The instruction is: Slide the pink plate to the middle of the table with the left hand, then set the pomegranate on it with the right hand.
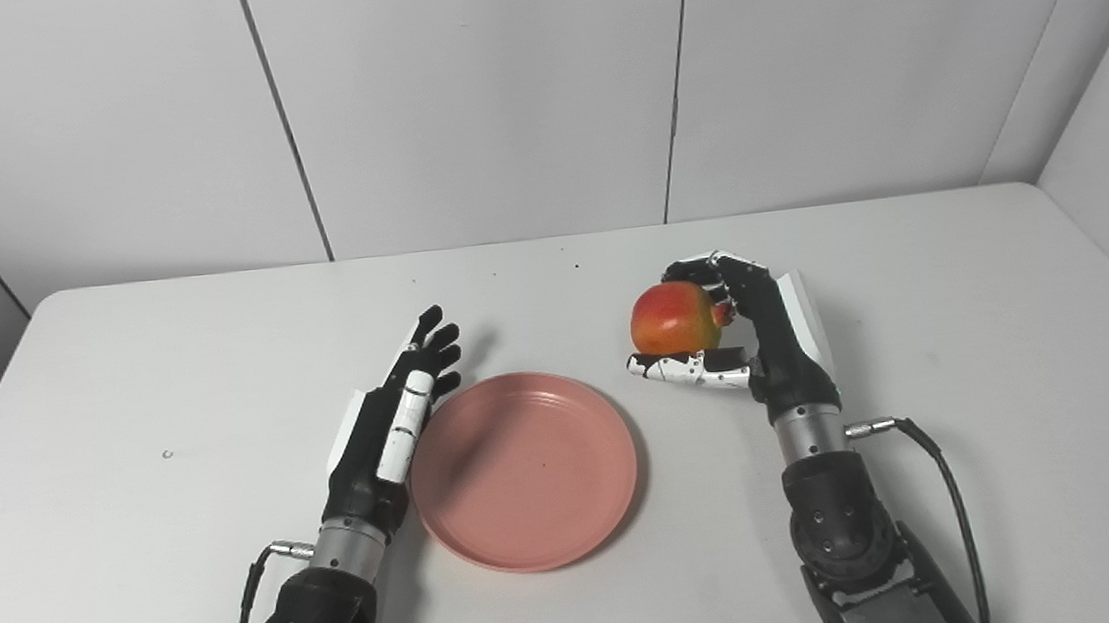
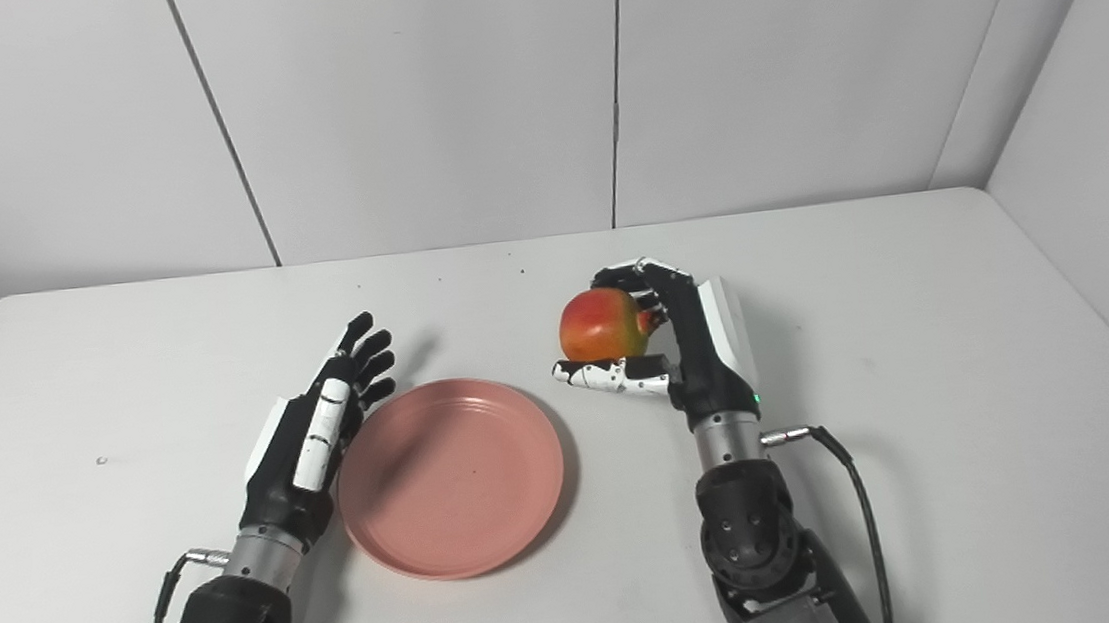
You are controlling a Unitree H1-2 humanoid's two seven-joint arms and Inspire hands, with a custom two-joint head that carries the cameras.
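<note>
Pink plate sits mid-bench, sliding apparently done; left hand rests at its 9 o'clock, fingers released. Right hand grasps the pomegranate at the plate's 1 o'clock; placement remains.

Left hand flat, right hand clasped

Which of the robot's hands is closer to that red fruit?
The right hand: its fingers are wrapped around the pomegranate. The left hand lies open across the table, against the left side of the plate.
</note>
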